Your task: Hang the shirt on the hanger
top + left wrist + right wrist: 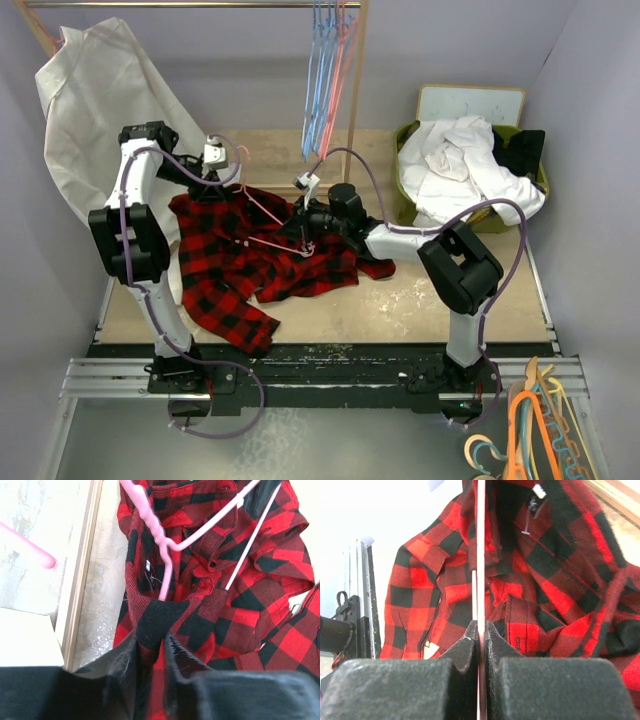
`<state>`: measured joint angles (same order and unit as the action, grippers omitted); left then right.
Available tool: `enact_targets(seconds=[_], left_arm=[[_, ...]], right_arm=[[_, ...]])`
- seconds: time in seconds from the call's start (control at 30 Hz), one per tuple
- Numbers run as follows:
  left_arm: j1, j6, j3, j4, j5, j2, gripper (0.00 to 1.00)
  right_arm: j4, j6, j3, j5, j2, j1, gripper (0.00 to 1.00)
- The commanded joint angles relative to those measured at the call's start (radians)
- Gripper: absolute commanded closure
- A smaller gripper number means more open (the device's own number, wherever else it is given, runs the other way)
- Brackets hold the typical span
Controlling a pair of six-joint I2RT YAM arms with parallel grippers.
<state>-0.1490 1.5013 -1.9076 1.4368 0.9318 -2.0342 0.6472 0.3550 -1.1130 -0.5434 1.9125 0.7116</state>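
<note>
Task status: begun, not completed. The shirt (235, 265) is found crumpled on the table (430, 300), spread between the two tools and not yet hung.

The hanger (152, 524) is laid across the shirt. One of its arms is seen to run down into a fold of cloth just ahead of the left tool (151, 647), probably at the neck opening; this cannot be confirmed.

The left tool is closing on a fold of the shirt's edge. The right tool (480, 630) is clamped on a thin bar of the hanger, with plaid cloth directly beyond it.

Outstanding, as judged: both shoulders to be drawn over the hanger's arms and the hook to be left free.

Containers: one basket (402, 195), well off to the right tool's right, is filled with white clothes (455, 165) and a dark item at its far side.
</note>
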Motion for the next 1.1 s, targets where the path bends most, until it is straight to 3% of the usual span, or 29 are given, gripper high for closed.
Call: enact_targets(seconds=[0.0, 0.07, 0.17, 0.3, 0.37, 0.57, 0.63, 0.67, 0.7, 0.73, 0.8, 0.9, 1.07], left_arm=[[0.058, 0.015, -0.039, 0.081, 0.060, 0.006, 0.64], [0.085, 0.026, -0.033, 0.108, 0.058, 0.003, 0.60], [0.104, 0.042, -0.008, 0.109, 0.058, 0.013, 0.76], [0.104, 0.036, 0.002, 0.109, 0.061, 0.002, 0.79], [0.104, 0.041, 0.010, 0.108, 0.055, -0.001, 1.00], [0.089, 0.067, 0.063, 0.096, 0.069, 0.053, 1.00], [0.088, -0.021, 0.083, 0.032, 0.087, 0.097, 1.00], [0.083, -0.008, 0.082, 0.048, 0.106, 0.114, 1.00], [0.075, 0.028, 0.086, 0.070, 0.129, 0.136, 1.00], [0.066, 0.041, 0.099, 0.073, 0.149, 0.167, 1.00], [0.054, 0.040, 0.147, 0.042, 0.163, 0.246, 1.00], [0.051, -0.006, 0.247, -0.024, 0.158, 0.382, 1.00], [0.053, -0.389, 0.363, -0.312, 0.165, 0.639, 1.00]], right_arm=[[0.054, -0.030, -0.052, -0.039, 0.008, 0.015, 1.00], [0.054, -0.029, -0.054, -0.036, 0.008, 0.015, 1.00], [0.050, -0.029, -0.056, -0.036, 0.005, 0.015, 1.00], [0.049, -0.031, -0.055, -0.037, 0.000, 0.015, 1.00], [0.050, -0.031, -0.049, -0.032, -0.004, 0.015, 1.00], [0.046, -0.029, -0.032, -0.021, -0.029, 0.015, 1.00], [0.019, -0.023, -0.029, -0.011, -0.050, 0.015, 1.00], [0.027, -0.007, -0.023, -0.007, -0.065, 0.015, 0.83], [0.044, 0.000, 0.007, -0.002, -0.095, 0.012, 0.54], [0.078, 0.008, 0.050, 0.019, -0.132, 0.010, 0.32], [0.141, 0.023, 0.143, 0.080, -0.224, 0.010, 0.03], [0.113, 0.016, 0.219, 0.122, -0.338, -0.012, 0.00], [0.312, 0.119, 0.495, 0.231, -0.565, -0.085, 0.00]])
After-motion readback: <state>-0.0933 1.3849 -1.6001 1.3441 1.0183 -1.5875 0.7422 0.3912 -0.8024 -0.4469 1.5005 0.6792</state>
